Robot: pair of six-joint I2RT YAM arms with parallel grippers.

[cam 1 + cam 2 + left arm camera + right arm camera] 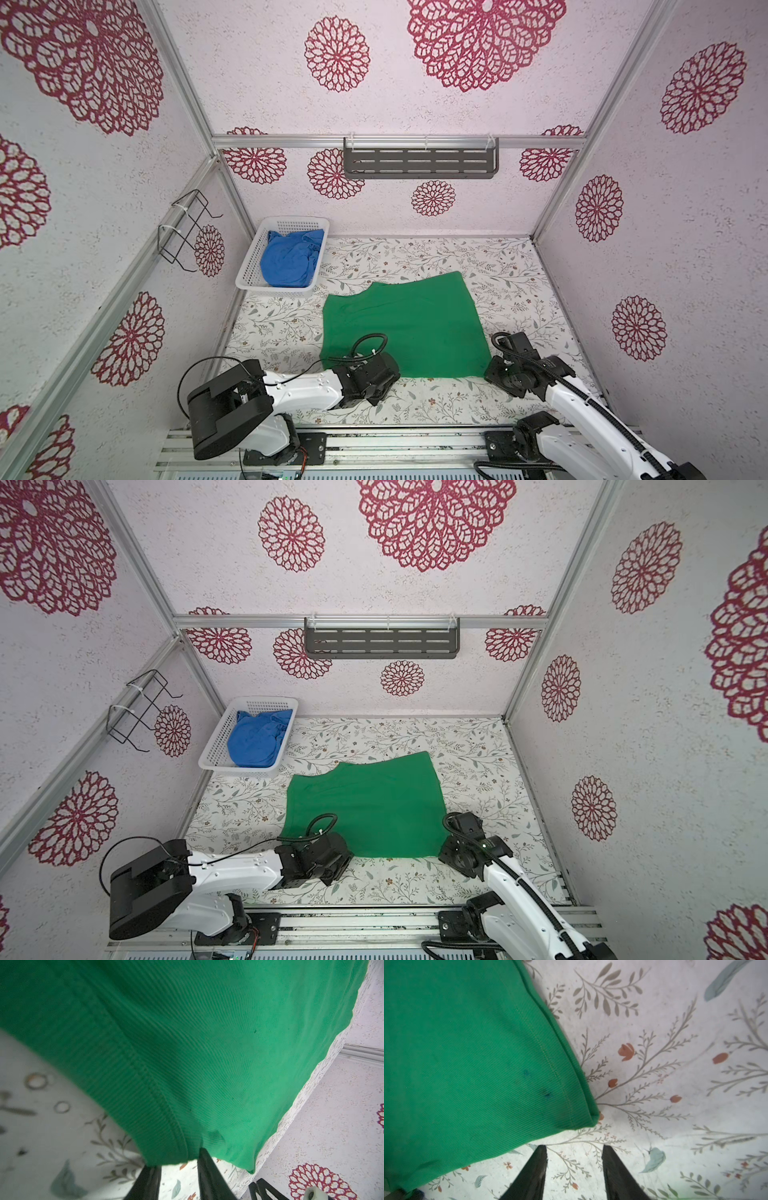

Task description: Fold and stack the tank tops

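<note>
We see the green tank top [407, 324] lying flat on the floral table [519, 291], and the blue tank top [291, 262] bunched in the white perforated basket [250, 259] at the far left. The left gripper [179, 1164] has its fingers apart, one tip hidden under the top's near edge. The right gripper [575, 1149] gapes over bare table just beside the top's near right corner.

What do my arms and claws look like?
Both arms, left arm and right arm, have white shells with black joints and wrists. Each claw, left claw and right claw, has two tapering black fingers. A ribbed black hose runs along the right arm; a green light dots its wrist.
</note>
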